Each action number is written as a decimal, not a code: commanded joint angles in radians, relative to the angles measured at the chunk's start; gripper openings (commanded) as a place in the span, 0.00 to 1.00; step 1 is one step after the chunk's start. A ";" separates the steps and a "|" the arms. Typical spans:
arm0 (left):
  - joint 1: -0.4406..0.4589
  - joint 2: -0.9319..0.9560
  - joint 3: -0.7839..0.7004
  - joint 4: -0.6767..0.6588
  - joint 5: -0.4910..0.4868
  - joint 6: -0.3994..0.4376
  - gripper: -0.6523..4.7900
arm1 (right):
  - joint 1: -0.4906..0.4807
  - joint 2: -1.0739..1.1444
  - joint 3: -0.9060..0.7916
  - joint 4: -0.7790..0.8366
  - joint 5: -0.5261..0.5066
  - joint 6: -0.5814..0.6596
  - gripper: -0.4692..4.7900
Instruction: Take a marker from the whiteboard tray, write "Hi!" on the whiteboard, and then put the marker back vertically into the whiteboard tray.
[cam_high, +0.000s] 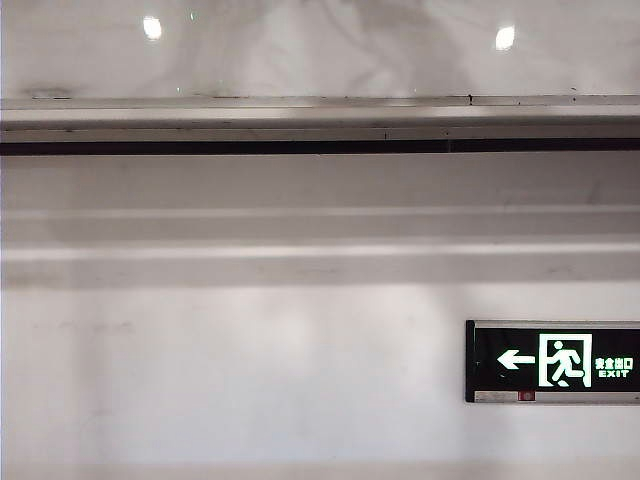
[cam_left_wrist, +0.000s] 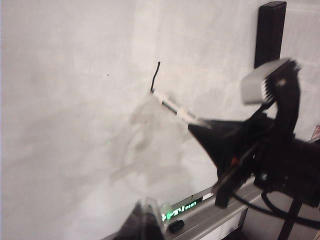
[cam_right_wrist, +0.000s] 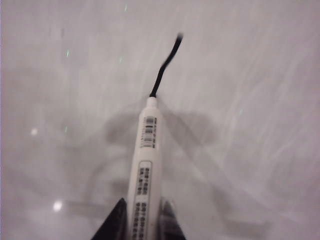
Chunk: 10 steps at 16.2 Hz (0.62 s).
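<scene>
Right claw (cam_right_wrist: 142, 227) is clamping the marker (cam_right_wrist: 145, 165) tip-first on the whiteboard (cam_right_wrist: 250, 100), drawing the first stroke (cam_right_wrist: 167, 62); left claw's (cam_left_wrist: 145, 220) opening is unreadable, idling in front of the whiteboard.

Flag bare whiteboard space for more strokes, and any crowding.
Whiteboard is bare all around the short black stroke. Crowded only there: right gripper holds the marker at the stroke's end; left gripper is held up in front of the whiteboard.

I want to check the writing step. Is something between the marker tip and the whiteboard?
No, nothing visible. The right gripper holds the marker, and its tip already sits on the whiteboard at the end of a black stroke. The left gripper is held up in front of the whiteboard.
</scene>
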 joint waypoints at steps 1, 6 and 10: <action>0.000 -0.003 0.004 0.007 0.004 0.001 0.11 | -0.002 0.000 0.002 -0.045 0.011 0.035 0.09; 0.000 -0.003 0.004 0.007 0.004 0.001 0.11 | -0.002 0.000 0.002 -0.115 0.011 0.062 0.09; 0.000 -0.003 0.004 0.007 0.004 0.001 0.11 | -0.002 -0.008 0.002 -0.121 0.011 0.061 0.09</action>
